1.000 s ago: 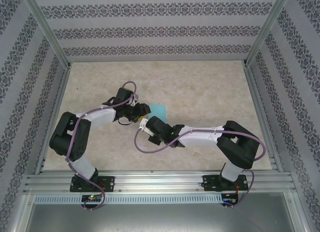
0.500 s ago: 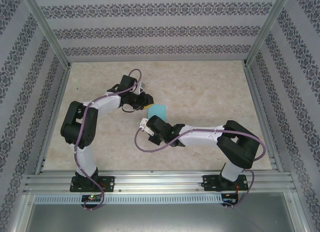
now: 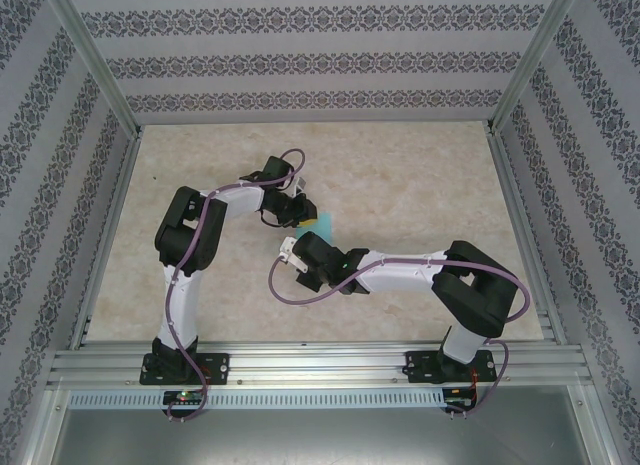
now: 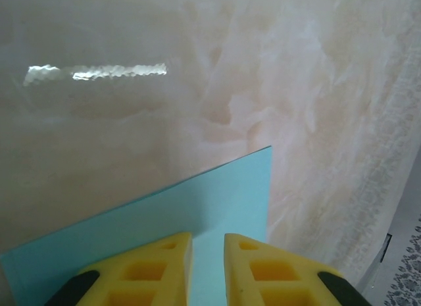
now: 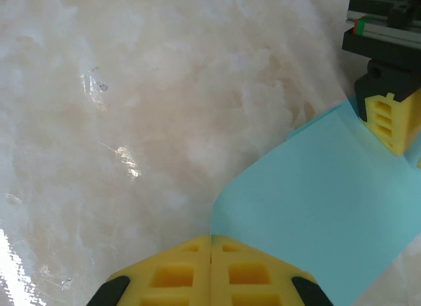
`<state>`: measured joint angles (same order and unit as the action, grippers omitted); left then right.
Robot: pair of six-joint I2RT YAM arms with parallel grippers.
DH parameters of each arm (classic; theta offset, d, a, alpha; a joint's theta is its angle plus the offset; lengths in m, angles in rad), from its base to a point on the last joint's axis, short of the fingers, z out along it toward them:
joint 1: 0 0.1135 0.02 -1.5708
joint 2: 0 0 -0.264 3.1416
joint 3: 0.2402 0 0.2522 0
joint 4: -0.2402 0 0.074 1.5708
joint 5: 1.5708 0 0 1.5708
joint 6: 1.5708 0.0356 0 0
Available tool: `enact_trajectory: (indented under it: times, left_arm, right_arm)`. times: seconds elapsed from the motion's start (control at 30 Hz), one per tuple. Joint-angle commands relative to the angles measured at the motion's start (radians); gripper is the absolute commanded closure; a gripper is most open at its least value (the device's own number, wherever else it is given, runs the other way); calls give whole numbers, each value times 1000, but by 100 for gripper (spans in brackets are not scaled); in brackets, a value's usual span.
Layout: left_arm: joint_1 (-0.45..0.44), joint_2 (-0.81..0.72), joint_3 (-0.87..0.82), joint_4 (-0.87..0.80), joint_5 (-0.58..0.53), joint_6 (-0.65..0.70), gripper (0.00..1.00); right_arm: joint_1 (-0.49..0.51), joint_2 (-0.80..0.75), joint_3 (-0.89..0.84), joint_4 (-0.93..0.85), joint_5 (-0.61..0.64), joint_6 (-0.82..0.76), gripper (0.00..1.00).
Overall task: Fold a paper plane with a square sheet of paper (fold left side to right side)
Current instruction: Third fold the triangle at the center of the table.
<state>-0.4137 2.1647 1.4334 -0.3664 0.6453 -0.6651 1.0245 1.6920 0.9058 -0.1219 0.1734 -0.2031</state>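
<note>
Table (image 3: 420,175), pale marbled top. Square sheet of paper (image 3: 324,226) sits about mid-table, between the two claws, bowed rather than flat. Left gripper (image 3: 303,214) at the sheet's far-left side; in the left wrist view its yellow fingers (image 4: 164,260) stand nearly together with a narrow gap, teal showing through. Cannot tell whether they pinch the sheet. Right gripper (image 5: 210,241) is closed, fingers meeting tip to tip, tips touching the sheet's near edge. Whether any paper is caught between them is unclear.
</note>
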Motion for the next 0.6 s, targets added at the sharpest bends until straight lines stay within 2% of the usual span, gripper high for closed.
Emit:
enact_trajectory:
  times: [0.0, 0.13, 0.57]
  left_arm:
    - [-4, 39, 11, -54, -35, 51, 79]
    - [-5, 47, 2, -57, -47, 59, 80]
    - [-6, 57, -1, -72, -58, 80, 81]
  right_arm:
    - [-18, 5, 8, -1, -56, 38, 100]
    - [-49, -4, 9, 1, -124, 79, 100]
    - [-276, -20, -33, 67, -472, 265, 100]
